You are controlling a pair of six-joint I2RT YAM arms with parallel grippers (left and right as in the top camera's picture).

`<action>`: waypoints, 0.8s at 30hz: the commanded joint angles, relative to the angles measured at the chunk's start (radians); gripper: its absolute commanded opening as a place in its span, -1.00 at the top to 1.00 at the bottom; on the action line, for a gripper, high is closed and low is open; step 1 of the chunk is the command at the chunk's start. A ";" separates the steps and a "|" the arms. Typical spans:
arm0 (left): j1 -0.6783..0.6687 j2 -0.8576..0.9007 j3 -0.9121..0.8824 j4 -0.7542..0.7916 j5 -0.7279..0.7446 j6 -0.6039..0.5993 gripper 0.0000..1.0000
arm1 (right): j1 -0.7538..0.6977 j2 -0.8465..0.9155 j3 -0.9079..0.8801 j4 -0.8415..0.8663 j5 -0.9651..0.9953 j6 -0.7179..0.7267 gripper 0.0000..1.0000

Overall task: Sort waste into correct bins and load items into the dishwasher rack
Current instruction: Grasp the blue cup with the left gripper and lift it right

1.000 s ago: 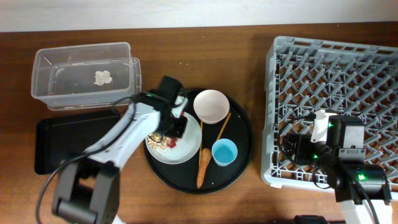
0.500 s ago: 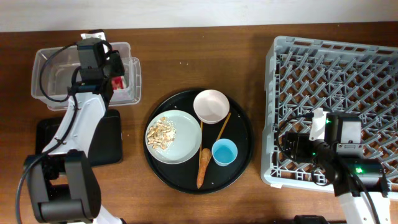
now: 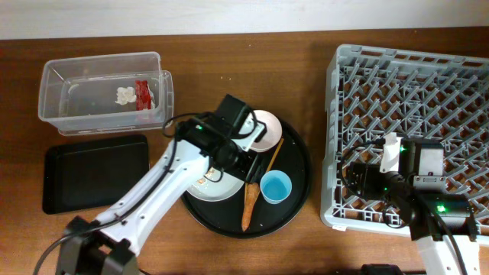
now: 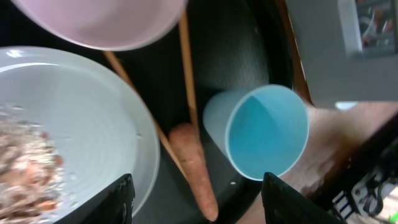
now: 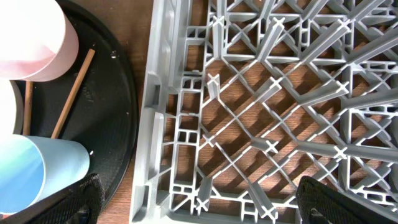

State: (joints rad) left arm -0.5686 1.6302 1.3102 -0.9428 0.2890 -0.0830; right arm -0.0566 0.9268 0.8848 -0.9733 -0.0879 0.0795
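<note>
My left gripper [image 4: 199, 202] hangs open over the round black tray [image 3: 296, 200], and the orange carrot [image 4: 196, 168] lies below between its fingers, untouched. Around it are the light-blue cup [image 4: 267, 130], the pale plate [image 4: 81, 118] with beige food scraps [image 4: 25, 168], the white bowl [image 4: 99, 22] and the wooden stick [image 4: 186, 62]. In the overhead view the left gripper [image 3: 243, 159] covers part of the plate [image 3: 206, 187]. A red wrapper [image 3: 143, 93] and a white tissue [image 3: 126, 95] lie in the clear tub [image 3: 53, 76]. My right gripper [image 5: 208, 202] is open and empty above the rack [image 5: 249, 93].
The shallow black rectangular tray [image 3: 95, 172] lies in front of the clear tub at the left. The grey rack [image 3: 428, 99] fills the right side, with the right gripper [image 3: 367, 183] over its near left corner. Bare wooden table lies between the round tray and the rack.
My left arm carried the red wrapper from the plate to the clear tub, let it go there, and swung back over the round tray, now open above the carrot. The right arm has not moved.
</note>
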 commanded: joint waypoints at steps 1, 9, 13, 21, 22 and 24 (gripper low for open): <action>-0.092 0.125 0.000 0.008 0.011 0.008 -0.29 | -0.004 -0.002 0.015 -0.011 -0.006 0.007 -0.97; -0.134 0.232 0.006 0.074 0.011 0.008 0.99 | -0.004 -0.002 0.015 -0.011 -0.005 0.007 -0.97; -0.020 0.169 0.132 0.048 0.155 0.008 1.00 | -0.004 -0.002 0.015 -0.005 0.104 0.029 -0.97; 0.386 0.150 0.175 0.122 0.940 0.008 1.00 | -0.003 0.118 0.015 0.228 -0.656 -0.093 -0.96; 0.388 0.150 0.175 0.122 0.978 0.008 1.00 | -0.003 0.136 0.015 0.274 -0.779 -0.116 -0.96; 0.380 0.150 0.175 0.122 1.031 0.008 1.00 | -0.003 0.163 0.015 0.346 -0.951 -0.168 -0.96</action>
State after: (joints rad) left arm -0.1780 1.8034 1.4681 -0.8234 1.1488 -0.0792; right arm -0.0589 1.0706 0.8848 -0.6716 -0.7212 0.0055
